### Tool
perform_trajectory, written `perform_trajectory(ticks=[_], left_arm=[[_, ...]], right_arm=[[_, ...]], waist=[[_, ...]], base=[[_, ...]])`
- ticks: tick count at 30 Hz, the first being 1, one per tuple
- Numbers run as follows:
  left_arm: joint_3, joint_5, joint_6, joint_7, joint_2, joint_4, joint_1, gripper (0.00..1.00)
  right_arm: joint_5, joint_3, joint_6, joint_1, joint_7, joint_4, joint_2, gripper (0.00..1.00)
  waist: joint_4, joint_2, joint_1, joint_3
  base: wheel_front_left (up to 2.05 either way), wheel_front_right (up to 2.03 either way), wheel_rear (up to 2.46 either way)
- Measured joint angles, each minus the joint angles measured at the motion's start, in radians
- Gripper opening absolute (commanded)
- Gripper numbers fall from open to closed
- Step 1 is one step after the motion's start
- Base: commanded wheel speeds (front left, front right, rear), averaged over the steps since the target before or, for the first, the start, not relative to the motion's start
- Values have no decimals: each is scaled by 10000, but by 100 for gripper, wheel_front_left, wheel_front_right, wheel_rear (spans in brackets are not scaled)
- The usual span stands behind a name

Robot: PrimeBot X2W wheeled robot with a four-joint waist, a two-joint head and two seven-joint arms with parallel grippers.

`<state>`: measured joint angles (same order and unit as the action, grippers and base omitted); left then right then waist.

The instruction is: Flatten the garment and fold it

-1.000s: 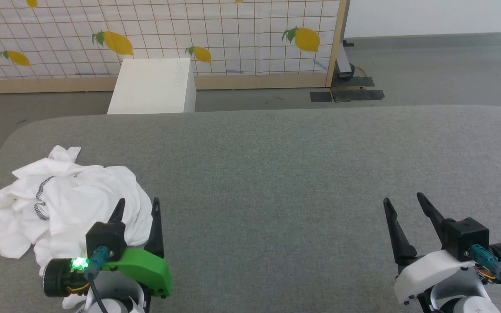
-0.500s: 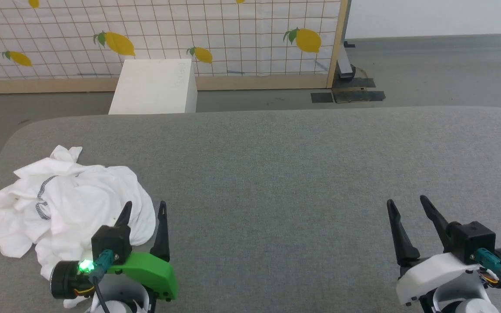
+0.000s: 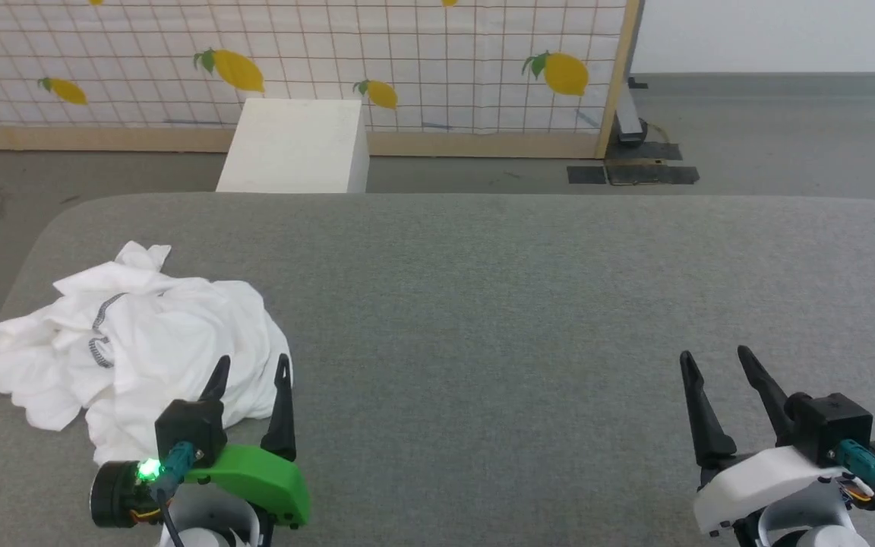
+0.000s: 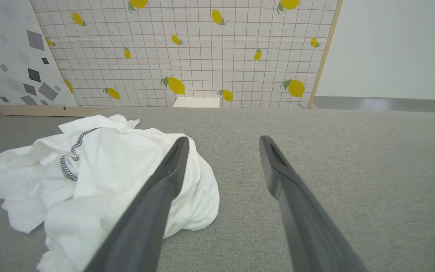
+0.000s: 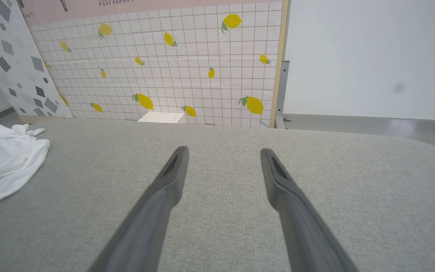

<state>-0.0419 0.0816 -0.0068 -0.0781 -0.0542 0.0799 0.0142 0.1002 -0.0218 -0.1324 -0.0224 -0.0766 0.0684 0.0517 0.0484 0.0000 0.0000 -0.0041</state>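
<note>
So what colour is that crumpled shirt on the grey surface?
The shirt is white with grey zigzag seam stitching, clearest in the left wrist view.

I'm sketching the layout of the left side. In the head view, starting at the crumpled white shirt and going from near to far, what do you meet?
garment → bare stretch of grey table → white box → lemon-print screen

You're in a robot lab, lemon-print backdrop (image 3: 437,68) ahead of your left gripper (image 3: 254,360), grey padded table (image 3: 483,304) beneath it, taped floor (image 3: 787,129) beyond.
</note>
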Motion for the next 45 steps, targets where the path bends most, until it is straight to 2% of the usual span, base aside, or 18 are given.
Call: perform_trajectory(ticks=[27,45], left_arm=[[65,73,63,-602,0,387,-28,100],[-15,259,109,-936,0,667,-120,100]], right_arm=[[508,111,-2,-4,-581,497,-2,100],[715,198,0,-1,-940,903,-4,100]], waist=[[1995,0,0,70],[2929,0,0,220]], base=[[0,0,0],[0,0,0]])
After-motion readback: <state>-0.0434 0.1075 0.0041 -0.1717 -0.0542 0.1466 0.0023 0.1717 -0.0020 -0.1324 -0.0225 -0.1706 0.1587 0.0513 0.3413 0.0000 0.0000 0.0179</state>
